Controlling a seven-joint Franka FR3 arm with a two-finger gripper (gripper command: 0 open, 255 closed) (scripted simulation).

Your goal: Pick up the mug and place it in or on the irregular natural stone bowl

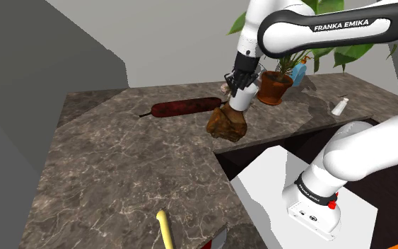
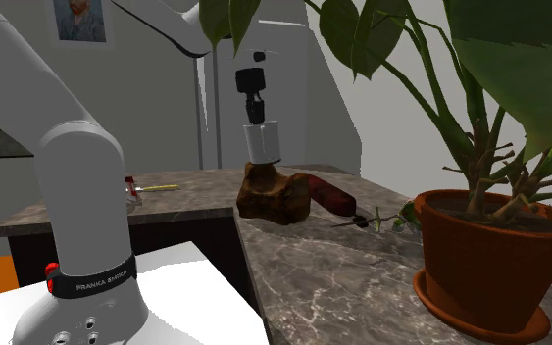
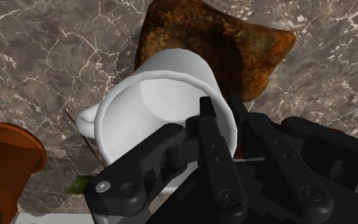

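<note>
My black gripper point(image 1: 239, 80) is shut on the rim of a white mug point(image 1: 242, 99), one finger inside it and one outside. The mug hangs upright directly over a rough brown stone bowl point(image 1: 228, 124) on the dark marble counter point(image 1: 126, 177). In the second exterior view the mug point(image 2: 262, 142) has its base right at the top of the bowl point(image 2: 274, 198), below the gripper point(image 2: 254, 110); I cannot tell whether they touch. In the wrist view the mug point(image 3: 165, 95) shows its handle away from the gripper point(image 3: 231, 124), with the bowl point(image 3: 234, 44) beneath.
A long dark red object point(image 1: 184, 107) lies just behind the bowl. A terracotta plant pot point(image 1: 275, 88) and a blue bottle point(image 1: 300, 73) stand by the gripper. A small white object point(image 1: 340, 106) sits further right, a yellow object point(image 1: 164, 230) near the front edge.
</note>
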